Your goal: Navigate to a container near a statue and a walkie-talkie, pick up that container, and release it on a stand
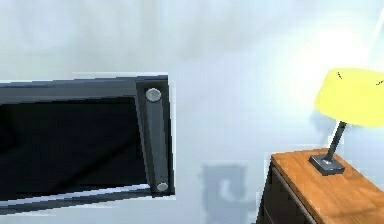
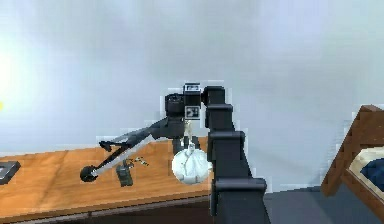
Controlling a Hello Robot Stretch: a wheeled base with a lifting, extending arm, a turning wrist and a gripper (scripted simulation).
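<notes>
In the arm side view the dark arm (image 2: 228, 150) rises from the bottom edge. My gripper (image 2: 92, 173) reaches down and left over a wooden stand (image 2: 50, 185). A white rounded container (image 2: 188, 165) shows just left of the arm, below the gripper's body, at the stand's near corner. Since the stand lies behind the gripper's far end, I cannot tell whether the gripper holds anything. A small dark upright piece (image 2: 125, 176) is on the stand by the fingers. In the forward view the same wooden stand (image 1: 305, 190) sits at the lower right.
A yellow-shaded lamp (image 1: 350, 100) stands on the stand in the forward view, and its dark base (image 2: 6, 170) shows at the arm side view's left edge. A large dark television (image 1: 80, 140) is in the forward view's left. A wooden bed end (image 2: 362, 150) is at the arm side view's right.
</notes>
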